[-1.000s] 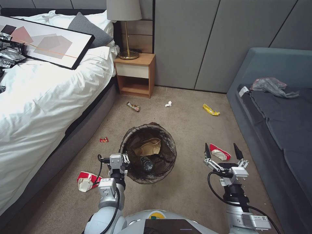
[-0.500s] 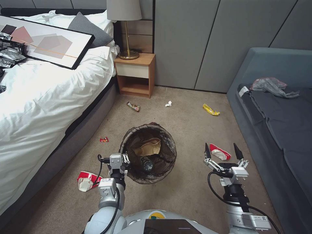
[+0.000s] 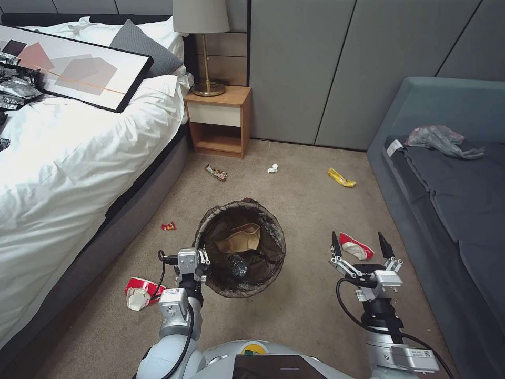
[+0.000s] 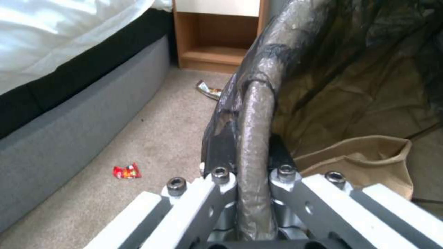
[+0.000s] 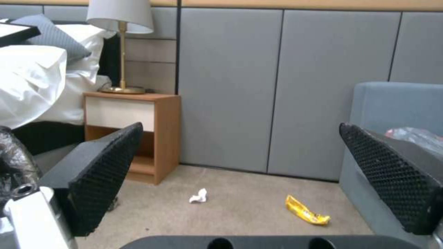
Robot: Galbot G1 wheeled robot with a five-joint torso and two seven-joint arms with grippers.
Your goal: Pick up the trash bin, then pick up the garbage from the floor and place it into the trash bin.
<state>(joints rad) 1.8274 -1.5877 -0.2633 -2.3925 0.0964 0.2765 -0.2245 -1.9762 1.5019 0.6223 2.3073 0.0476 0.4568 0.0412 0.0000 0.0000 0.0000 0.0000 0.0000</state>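
Left gripper [image 3: 202, 259] is clamped on the rim of the trash bin [image 3: 239, 247], which stands mid-carpet; a tan paper bag [image 3: 239, 238] and a bottle [image 3: 238, 265] lie inside. Right gripper [image 3: 361, 245] hangs spread wide above a red-and-white wrapper [image 3: 356, 246].

Left wrist view: the fingers [image 4: 221, 152] pinch the bagged rim [image 4: 254, 114], and a small red wrapper [image 4: 126, 171] lies near the bed base; its print is unreadable.

Right wrist view: a yellow packet [image 5: 305, 211] and a tissue wad [image 5: 199, 196] lie near the wall.
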